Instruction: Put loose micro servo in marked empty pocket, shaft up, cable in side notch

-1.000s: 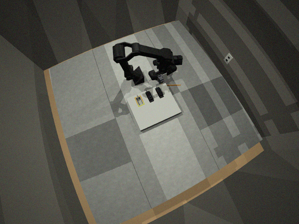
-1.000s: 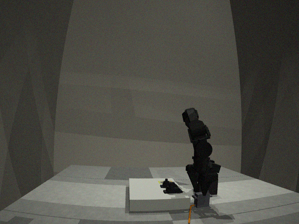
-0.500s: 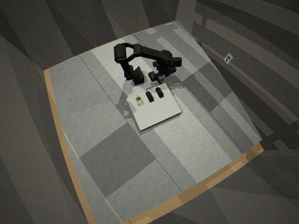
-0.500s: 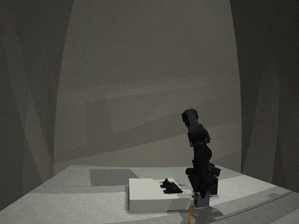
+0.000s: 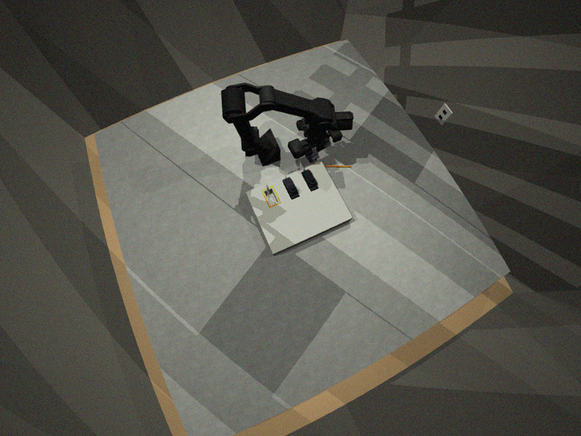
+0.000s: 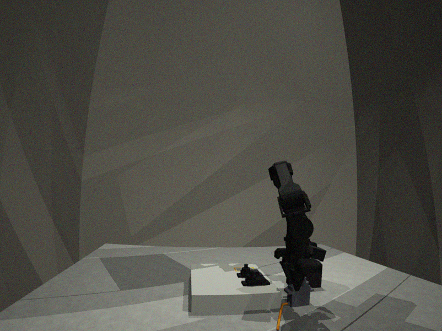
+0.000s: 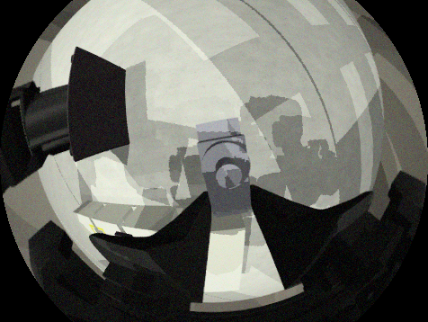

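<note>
The claw (image 5: 311, 154) (image 6: 297, 284) (image 7: 228, 193) is partly closed, about a third open, with its two fingers pressing the sides of one loose grey servo (image 5: 313, 156) (image 6: 301, 296) (image 7: 228, 198). The wrist view alone shows the round output shaft (image 7: 229, 175) clearly, facing the camera; in the exterior view the fingers cover the servo's top. I cannot tell whether its underside touches the worktop (image 5: 197, 272) (image 6: 137, 324) (image 7: 180, 76).

One orange cable (image 5: 338, 166) (image 6: 279, 317) shows beside the servo in the top and exterior views; I cannot make it out in the wrist view.

The servo is outside the pocket, just beside one edge of the single pale deck (image 5: 311, 214) (image 6: 216, 286) (image 7: 225, 258). The top view separates two black servos (image 5: 290, 187) (image 5: 310, 180) seated in the deck; in the exterior view they overlap into one dark shape. Beyond them is one pocket (image 5: 271, 196), unfilled and outlined in yellow and orange. The exterior and wrist views catch only bits of that outline (image 6: 235, 269) (image 7: 95, 228).

One black arm (image 5: 294, 103) (image 6: 298, 228) reaches over the worktop. Only the top view shows the worktop's wooden edge (image 5: 382, 370) and, well apart from it, one white outlet plate (image 5: 443, 113) with two dark openings.
</note>
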`<state>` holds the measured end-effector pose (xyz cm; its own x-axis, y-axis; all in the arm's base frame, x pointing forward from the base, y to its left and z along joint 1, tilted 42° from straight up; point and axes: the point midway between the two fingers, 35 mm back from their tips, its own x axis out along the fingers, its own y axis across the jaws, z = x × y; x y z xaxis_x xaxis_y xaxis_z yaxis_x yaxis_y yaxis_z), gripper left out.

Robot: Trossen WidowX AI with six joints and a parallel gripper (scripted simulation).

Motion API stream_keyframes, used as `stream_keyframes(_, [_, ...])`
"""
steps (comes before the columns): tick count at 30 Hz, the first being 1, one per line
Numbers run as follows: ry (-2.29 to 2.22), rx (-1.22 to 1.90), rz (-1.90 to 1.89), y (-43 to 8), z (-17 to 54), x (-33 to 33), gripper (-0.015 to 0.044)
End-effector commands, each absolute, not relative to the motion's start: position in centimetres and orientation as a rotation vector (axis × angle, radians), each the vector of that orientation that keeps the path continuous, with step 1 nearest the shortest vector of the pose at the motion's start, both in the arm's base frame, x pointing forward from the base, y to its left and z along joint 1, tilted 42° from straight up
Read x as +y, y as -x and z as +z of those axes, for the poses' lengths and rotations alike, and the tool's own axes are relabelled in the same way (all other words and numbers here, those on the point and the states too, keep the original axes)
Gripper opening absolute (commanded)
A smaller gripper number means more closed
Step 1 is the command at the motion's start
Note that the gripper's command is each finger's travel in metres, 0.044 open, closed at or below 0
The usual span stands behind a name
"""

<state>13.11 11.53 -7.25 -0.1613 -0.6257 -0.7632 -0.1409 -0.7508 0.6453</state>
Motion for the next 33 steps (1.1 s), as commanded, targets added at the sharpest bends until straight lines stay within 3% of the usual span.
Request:
stream_keyframes(1, [-1.767,-0.872,-1.973,-13.2,-6.8,11.9,0.0])
stream_keyframes(14, [-1.765,-0.87,-1.974,-14.0,-1.0,15.8,0.0])
stream_keyframes(33, [-1.765,-0.87,-1.973,-14.5,-0.7,15.4,0.0])
